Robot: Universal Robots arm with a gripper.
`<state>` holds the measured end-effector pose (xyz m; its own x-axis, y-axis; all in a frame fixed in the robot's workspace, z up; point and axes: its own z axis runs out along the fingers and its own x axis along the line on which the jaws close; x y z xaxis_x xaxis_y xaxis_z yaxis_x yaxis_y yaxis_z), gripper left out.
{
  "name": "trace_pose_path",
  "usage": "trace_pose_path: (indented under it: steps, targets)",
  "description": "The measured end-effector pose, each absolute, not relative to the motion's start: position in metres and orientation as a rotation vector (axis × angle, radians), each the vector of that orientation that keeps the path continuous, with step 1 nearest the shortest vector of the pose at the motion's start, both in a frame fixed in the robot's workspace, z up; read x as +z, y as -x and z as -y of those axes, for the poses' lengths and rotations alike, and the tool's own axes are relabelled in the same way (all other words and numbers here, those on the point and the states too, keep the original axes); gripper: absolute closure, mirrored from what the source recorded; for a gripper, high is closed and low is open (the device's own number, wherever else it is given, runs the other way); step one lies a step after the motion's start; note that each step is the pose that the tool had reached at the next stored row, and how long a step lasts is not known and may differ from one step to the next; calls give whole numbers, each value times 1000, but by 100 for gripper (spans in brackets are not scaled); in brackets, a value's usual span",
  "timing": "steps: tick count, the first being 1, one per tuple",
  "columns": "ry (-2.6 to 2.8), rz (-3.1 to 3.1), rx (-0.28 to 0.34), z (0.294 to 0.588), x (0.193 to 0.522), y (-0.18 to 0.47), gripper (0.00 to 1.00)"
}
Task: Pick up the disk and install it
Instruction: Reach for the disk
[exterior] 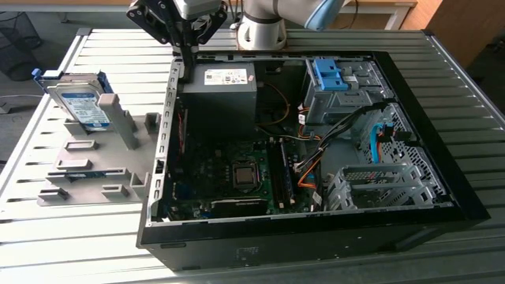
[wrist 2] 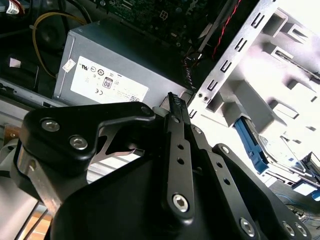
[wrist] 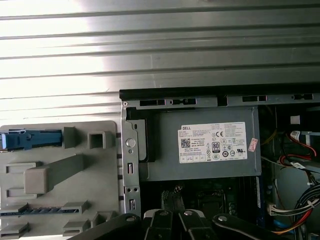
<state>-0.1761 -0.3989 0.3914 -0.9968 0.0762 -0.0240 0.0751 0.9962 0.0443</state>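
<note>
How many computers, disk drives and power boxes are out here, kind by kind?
computer case, open: 1
disk, in a blue frame: 1
power-supply box: 1
Total: 3

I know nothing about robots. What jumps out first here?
The big open computer case fills the table's middle, boards and cables bare. On the exterior view's left, the disk in its bright blue frame stands in a grey holder; the end effector hangs above the case's edge, by the power-supply box.
</note>
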Motion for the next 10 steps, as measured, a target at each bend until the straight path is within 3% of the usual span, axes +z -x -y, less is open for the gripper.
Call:
trace_pose_path:
  steps: [10]
  targets:
    - [-118, -3113, 68, 399, 391, 179, 89]
